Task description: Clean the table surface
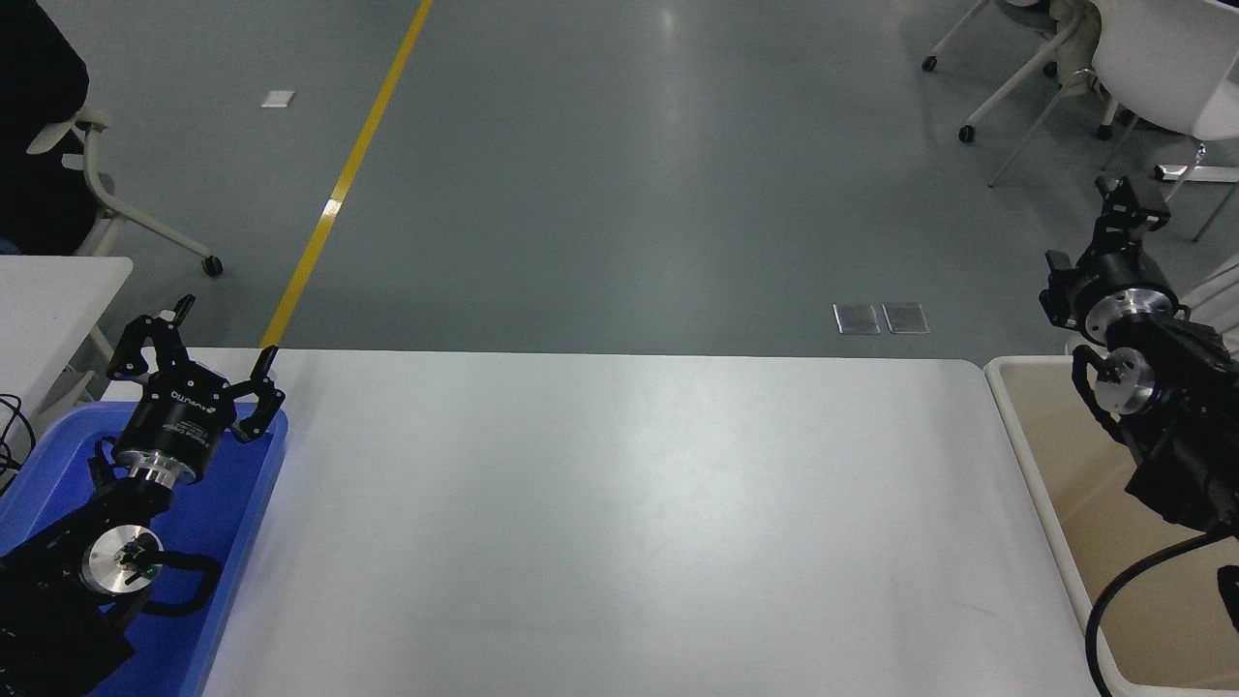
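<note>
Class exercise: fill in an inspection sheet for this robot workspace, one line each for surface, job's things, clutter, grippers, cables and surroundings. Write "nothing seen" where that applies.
Surface: the table surface is white and matte, with only faint marks showing.
Job's things: nothing seen on the tabletop; no cloth or wiper visible.
Clutter: nothing seen on the tabletop.
Grippers: left gripper open, parked over the blue tray at the table's left end; right gripper raised beyond the beige bin, fingers not readable.
Cables: a black cable loops below the right arm over the bin; thin cables at the left edge.
Surroundings: grey floor with a yellow line, white chairs, a second white table.
</note>
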You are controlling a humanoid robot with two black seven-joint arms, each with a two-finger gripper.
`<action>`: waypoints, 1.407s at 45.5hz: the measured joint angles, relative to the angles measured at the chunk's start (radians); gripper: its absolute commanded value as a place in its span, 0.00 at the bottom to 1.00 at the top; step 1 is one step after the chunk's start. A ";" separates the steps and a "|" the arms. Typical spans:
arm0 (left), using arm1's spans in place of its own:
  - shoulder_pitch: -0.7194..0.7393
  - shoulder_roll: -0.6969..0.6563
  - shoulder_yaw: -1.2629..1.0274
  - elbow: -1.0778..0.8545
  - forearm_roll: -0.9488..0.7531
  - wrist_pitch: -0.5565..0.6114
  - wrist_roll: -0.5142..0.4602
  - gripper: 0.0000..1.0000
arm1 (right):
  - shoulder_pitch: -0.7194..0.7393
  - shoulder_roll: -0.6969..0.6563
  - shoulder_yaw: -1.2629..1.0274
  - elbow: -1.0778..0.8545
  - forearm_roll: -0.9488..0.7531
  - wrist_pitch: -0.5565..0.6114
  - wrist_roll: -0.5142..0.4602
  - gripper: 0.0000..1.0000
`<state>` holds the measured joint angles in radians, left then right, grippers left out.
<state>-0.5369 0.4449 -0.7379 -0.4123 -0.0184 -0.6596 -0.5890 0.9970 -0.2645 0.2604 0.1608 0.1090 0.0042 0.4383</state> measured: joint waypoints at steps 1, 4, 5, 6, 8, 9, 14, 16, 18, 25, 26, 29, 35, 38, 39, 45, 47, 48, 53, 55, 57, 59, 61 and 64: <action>0.000 0.000 0.000 0.000 0.000 0.000 0.000 1.00 | -0.001 0.005 -0.003 0.000 0.000 0.000 0.006 0.99; 0.000 0.000 0.000 0.000 0.000 0.000 0.000 1.00 | -0.004 0.024 -0.012 0.000 0.000 -0.001 0.023 0.99; 0.000 0.000 0.000 0.000 0.000 0.000 0.000 1.00 | -0.004 0.030 -0.014 0.000 0.000 -0.001 0.029 0.99; 0.000 0.000 0.000 0.000 0.000 0.000 0.000 1.00 | -0.005 0.038 -0.017 -0.001 0.000 -0.002 0.037 0.99; 0.000 0.000 0.000 0.000 0.000 0.000 0.000 1.00 | -0.007 0.051 -0.018 -0.001 0.000 -0.002 0.047 0.99; 0.000 0.000 0.000 0.000 0.000 0.000 0.000 1.00 | -0.008 0.060 -0.018 -0.001 0.000 -0.003 0.056 0.99; 0.000 0.000 0.000 0.000 0.000 0.000 0.000 1.00 | -0.017 0.086 -0.016 -0.002 0.001 -0.004 0.081 0.99; 0.000 0.000 0.000 0.000 0.000 0.000 0.000 1.00 | -0.023 0.099 -0.012 -0.002 0.001 -0.004 0.094 0.99; 0.000 0.000 0.000 0.000 0.000 0.000 0.000 1.00 | -0.028 0.109 -0.007 -0.002 0.001 -0.005 0.103 0.99; 0.000 0.000 0.000 0.000 0.000 0.000 0.000 1.00 | -0.060 0.146 0.019 -0.002 0.001 -0.005 0.147 0.99; 0.000 0.000 0.000 0.000 0.000 0.000 0.000 1.00 | -0.067 0.151 0.024 -0.002 0.001 -0.005 0.156 0.99; 0.000 0.000 0.000 0.000 0.000 0.000 0.000 1.00 | -0.081 0.162 0.036 -0.002 0.001 -0.005 0.173 0.99; 0.000 0.000 0.000 0.000 0.000 0.000 0.000 1.00 | -0.113 0.176 0.067 -0.001 0.001 -0.006 0.204 0.99; 0.000 0.000 0.000 0.000 0.000 0.000 0.000 1.00 | -0.131 0.180 0.088 -0.001 0.001 -0.006 0.217 0.99; 0.000 0.000 0.000 0.000 0.000 0.000 0.000 1.00 | -0.138 0.181 0.097 0.000 0.001 -0.006 0.222 0.99; 0.000 0.000 0.000 0.000 0.000 0.000 0.000 1.00 | -0.165 0.184 0.127 0.001 0.001 -0.002 0.238 0.99; 0.000 0.000 0.000 0.000 0.000 0.000 0.000 1.00 | -0.171 0.184 0.133 0.002 0.001 -0.002 0.241 0.99; 0.000 0.000 0.000 0.000 0.000 0.000 0.000 1.00 | -0.174 0.184 0.136 0.002 0.001 -0.001 0.242 0.99; 0.000 0.000 0.000 0.000 0.000 0.000 0.000 1.00 | -0.185 0.185 0.145 0.003 0.001 0.000 0.248 0.99; 0.000 0.000 0.000 0.000 0.000 0.000 0.000 1.00 | -0.188 0.185 0.148 0.003 0.001 0.001 0.251 0.99; 0.000 0.000 0.000 0.000 0.000 0.000 0.000 1.00 | -0.192 0.186 0.150 0.004 0.001 0.001 0.255 0.99; 0.000 0.000 0.000 0.000 0.000 0.000 0.000 1.00 | -0.194 0.186 0.151 0.005 0.001 0.002 0.261 0.99; 0.000 0.000 0.000 0.000 0.000 0.000 0.000 1.00 | -0.197 0.187 0.151 0.006 0.002 0.002 0.266 0.99; 0.000 0.000 0.000 0.000 0.000 0.000 0.000 1.00 | -0.200 0.187 0.151 0.008 0.001 0.002 0.273 0.99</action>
<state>-0.5369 0.4448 -0.7379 -0.4120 -0.0184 -0.6596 -0.5890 0.7965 -0.0774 0.4112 0.1690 0.1104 0.0066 0.7118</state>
